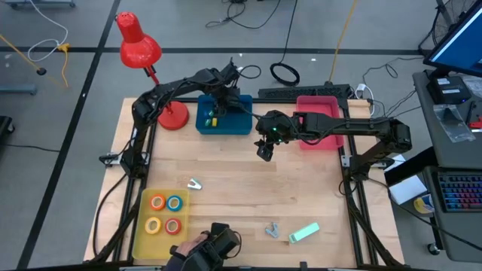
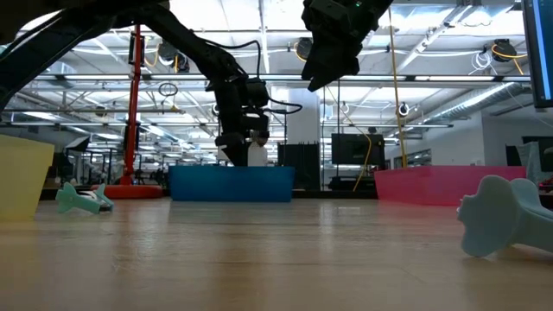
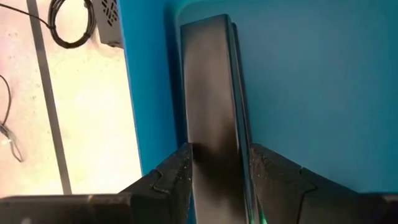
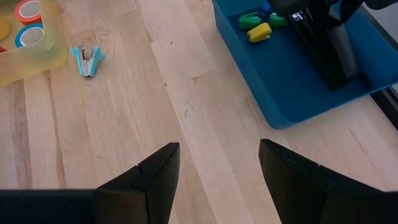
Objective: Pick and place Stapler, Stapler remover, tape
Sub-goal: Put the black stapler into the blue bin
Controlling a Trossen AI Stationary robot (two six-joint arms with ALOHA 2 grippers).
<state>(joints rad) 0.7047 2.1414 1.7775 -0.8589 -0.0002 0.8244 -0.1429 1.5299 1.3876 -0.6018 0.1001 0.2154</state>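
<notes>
Inside the blue bin [image 1: 241,124], left gripper [image 3: 217,168] clamps a black stapler [image 3: 211,93]. Right gripper [image 4: 217,168] hovers open above the table [image 1: 301,188]. Tape rolls [image 1: 166,214] sit in the yellow tray [image 1: 139,226].

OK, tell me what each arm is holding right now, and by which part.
The left gripper holds a dark stapler by its long sides, over the blue bin. The right gripper is open above the table and holds nothing.
</notes>
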